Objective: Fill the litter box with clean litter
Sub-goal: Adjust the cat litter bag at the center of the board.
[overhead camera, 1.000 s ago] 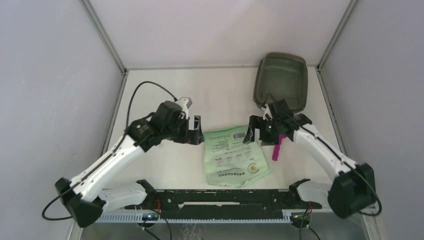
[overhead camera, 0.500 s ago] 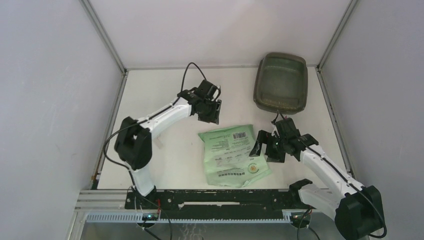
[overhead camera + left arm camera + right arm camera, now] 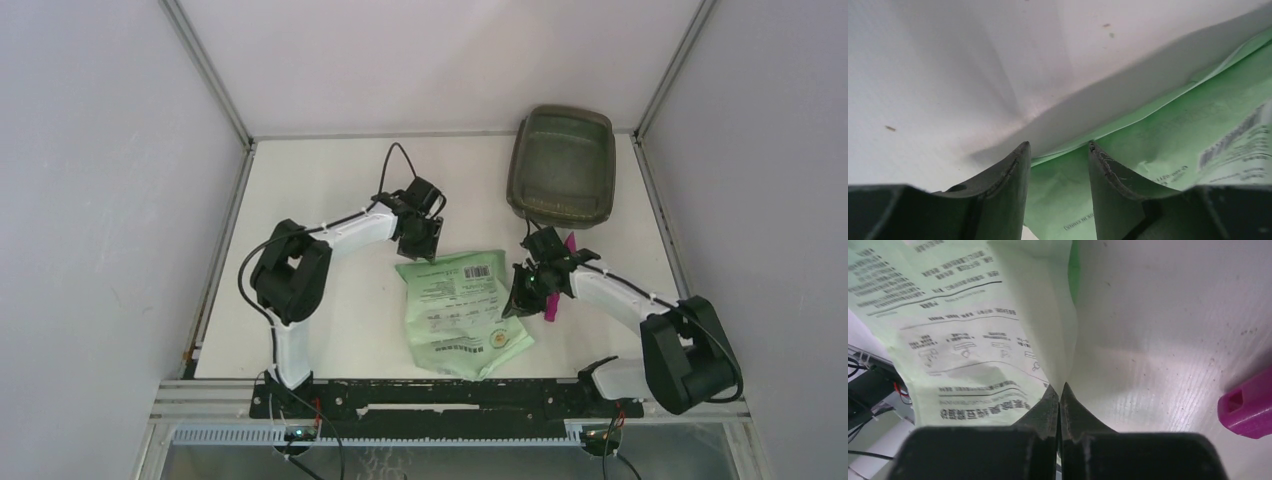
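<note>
The right end effector (image 3: 1060, 386), wide open a second ago, is now shut tight on the right edge of the green bag (image 3: 465, 310); a fold of the plastic runs straight up into its closed tips. The left end effector (image 3: 1058, 147) has swung from the bag's left side to its far left corner and narrowed to about half its spread. Its fingers (image 3: 1015, 167) stand either side of the bag's edge, but they are not pinching it yet.

So the work has probably turned from reaching to gripping, with one hold made and the other still to come. The bag lies flat on the middle of the tabletop (image 3: 330, 180), and no litter shows; presumably it is inside. The litter box (image 3: 562, 165) sits at the far right corner, well apart, with no granules visible in it. The pink scoop (image 3: 1248, 407) lies just right of the right end effector, untouched.
</note>
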Motion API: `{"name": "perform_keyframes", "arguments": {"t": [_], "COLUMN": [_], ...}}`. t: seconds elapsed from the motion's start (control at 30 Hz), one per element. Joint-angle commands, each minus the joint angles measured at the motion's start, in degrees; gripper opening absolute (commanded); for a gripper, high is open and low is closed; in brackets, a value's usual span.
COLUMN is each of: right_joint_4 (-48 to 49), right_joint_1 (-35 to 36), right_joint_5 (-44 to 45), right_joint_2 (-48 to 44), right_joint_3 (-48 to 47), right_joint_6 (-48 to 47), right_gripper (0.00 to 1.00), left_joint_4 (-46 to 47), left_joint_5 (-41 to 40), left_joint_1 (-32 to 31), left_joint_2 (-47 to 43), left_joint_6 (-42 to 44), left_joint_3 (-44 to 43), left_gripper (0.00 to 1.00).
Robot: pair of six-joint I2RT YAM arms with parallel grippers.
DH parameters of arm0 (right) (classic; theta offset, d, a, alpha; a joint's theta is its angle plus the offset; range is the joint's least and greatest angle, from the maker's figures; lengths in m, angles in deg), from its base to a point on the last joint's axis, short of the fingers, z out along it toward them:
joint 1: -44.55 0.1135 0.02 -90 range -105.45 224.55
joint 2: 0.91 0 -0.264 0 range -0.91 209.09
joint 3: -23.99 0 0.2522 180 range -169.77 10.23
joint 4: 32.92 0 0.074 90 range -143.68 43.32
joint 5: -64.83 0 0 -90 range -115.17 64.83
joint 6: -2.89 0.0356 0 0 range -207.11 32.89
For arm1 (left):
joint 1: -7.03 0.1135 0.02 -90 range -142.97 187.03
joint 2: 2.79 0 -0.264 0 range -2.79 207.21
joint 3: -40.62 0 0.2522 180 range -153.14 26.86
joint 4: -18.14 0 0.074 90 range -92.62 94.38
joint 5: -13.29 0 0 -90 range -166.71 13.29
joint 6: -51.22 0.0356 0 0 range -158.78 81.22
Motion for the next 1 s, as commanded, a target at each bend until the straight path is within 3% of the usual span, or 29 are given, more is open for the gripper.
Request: {"name": "perform_keyframes", "arguments": {"t": [0.0,0.23,0.47,0.7,0.73,0.83,0.9,0.97], "right_joint_4": [2.06,-1.49,-1.06,-6.69,-7.65,-9.88,-9.28,-8.16], "right_joint_1": [-0.67,-0.89,2.08,7.65,8.28,8.17,7.42,5.85], "right_joint_5": [1.17,0.95,-2.6,-4.12,-3.94,-1.75,0.06,1.3], "right_joint_2": [3.95,13.27,24.23,35.75,36.35,35.38,31.71,26.87], "right_joint_3": [-9.32,-22.89,-38.8,-57.49,-59.02,-59.38,-55.96,-51.57], "right_joint_6": [-4.32,-10.79,-15.34,-18.58,-18.53,-16.31,-14.95,-13.3], "right_gripper": [0.0,0.0,0.0,0.0,0.08,0.47,0.63,0.69], "left_joint_4": [0.9,3.57,9.13,9.01,7.88,2.42,-0.9,-3.76], "left_joint_5": [-5.81,-6.25,-4.85,-5.12,-5.7,-8.85,-10.36,-11.11], "left_joint_1": [0.31,0.26,-0.12,-1.2,-1.19,-1.14,-1.02,-0.86], "left_joint_2": [0.34,-3.74,-16.85,-33.2,-35.45,-40.42,-42.01,-41.99], "left_joint_6": [-0.98,-4.8,-11.0,-16.52,-16.74,-16.2,-15.07,-13.76], "left_joint_3": [4.01,14.09,32.11,44.2,44.49,42.06,38.84,34.91], "left_gripper": [0.5,0.5,0.51,0.53,0.55,0.69,0.76,0.78]}}
